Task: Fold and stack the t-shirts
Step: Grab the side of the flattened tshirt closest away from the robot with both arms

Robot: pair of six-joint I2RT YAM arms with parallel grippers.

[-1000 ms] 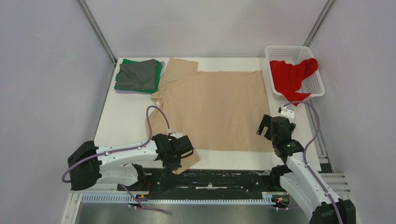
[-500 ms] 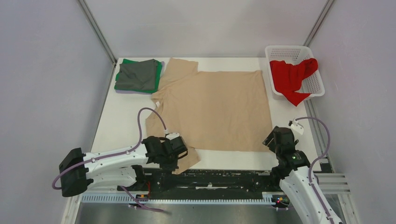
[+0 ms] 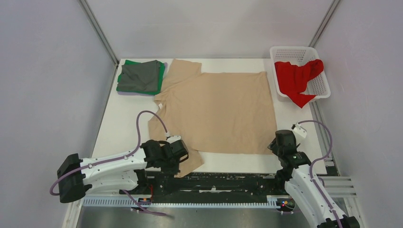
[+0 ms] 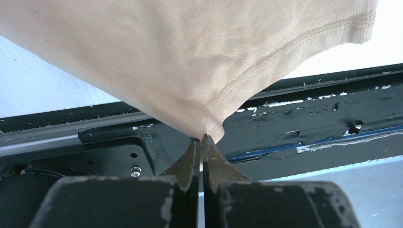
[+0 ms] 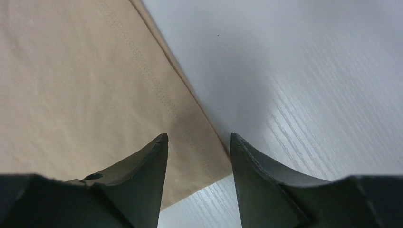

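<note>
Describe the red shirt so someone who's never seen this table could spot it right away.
Find the white table, then its far right corner, where a white lattice basket stands. The red t-shirt lies crumpled in it, one end spilling over the near rim. It alone is bright red and bunched up; the beige t-shirt lies spread flat, the folded stack sits far left.

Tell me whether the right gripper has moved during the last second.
Yes. The right gripper has pulled back, farther from the white basket, and is now over the beige t-shirt's near right corner.
</note>
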